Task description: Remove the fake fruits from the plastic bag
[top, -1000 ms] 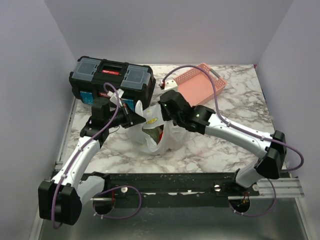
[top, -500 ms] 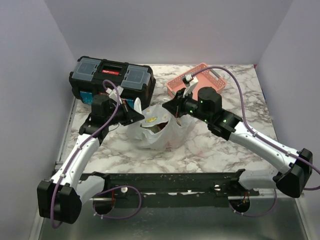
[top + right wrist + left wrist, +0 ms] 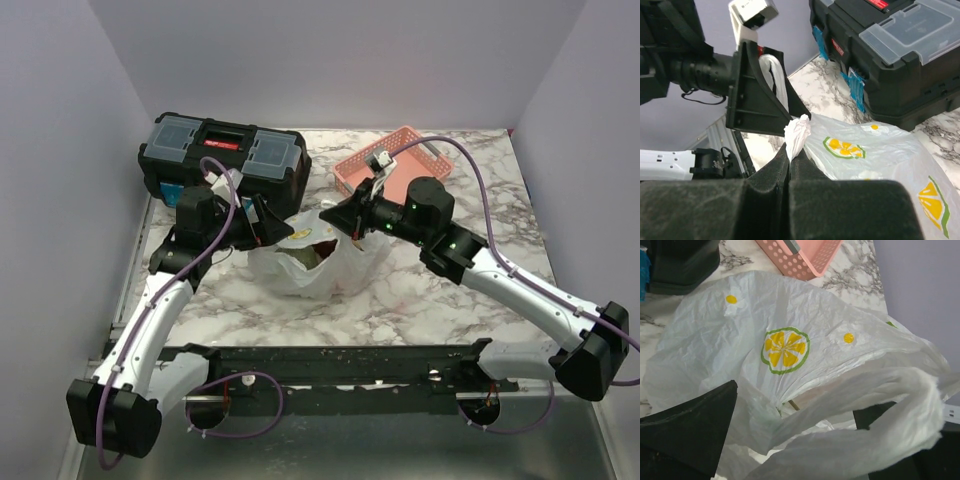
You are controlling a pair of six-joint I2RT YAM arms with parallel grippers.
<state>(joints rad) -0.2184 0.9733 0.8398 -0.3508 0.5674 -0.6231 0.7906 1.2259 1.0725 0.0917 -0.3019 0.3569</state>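
Since a moment ago my left hand has hardly moved, while my right hand has risen and turned. My right hand (image 3: 790, 152) is closed tight, fingers meeting on a twisted tuft of the bag (image 3: 318, 272) at its right edge. My left hand (image 3: 275, 228) is at the bag's left edge with its fingers (image 3: 690, 430) standing wide; a handle strip runs across the gap between them. I cannot tell whether it hangs on one finger.

Between the two hands the bag's mouth is stretched open and lifted, while its bottom sits on the table (image 3: 430, 300) near the middle. It is thin, crinkled white plastic with yellow-green citrus-slice prints and small yellow dots. Through the mouth I see the fruits (image 3: 308, 255) as a dull green patch and something dark red; I cannot tell them apart from above.

A white marbled top with grey veins covers the table. Behind my left hand stands a black toolbox (image 3: 222, 155) with clear lid compartments and a red latch. Behind my right hand, a pink perforated basket (image 3: 395, 165) lies at an angle near the back edge. Along the table's near edge runs a black rail (image 3: 330, 365). Plain pale lavender walls (image 3: 330, 60) close in the back and both sides.
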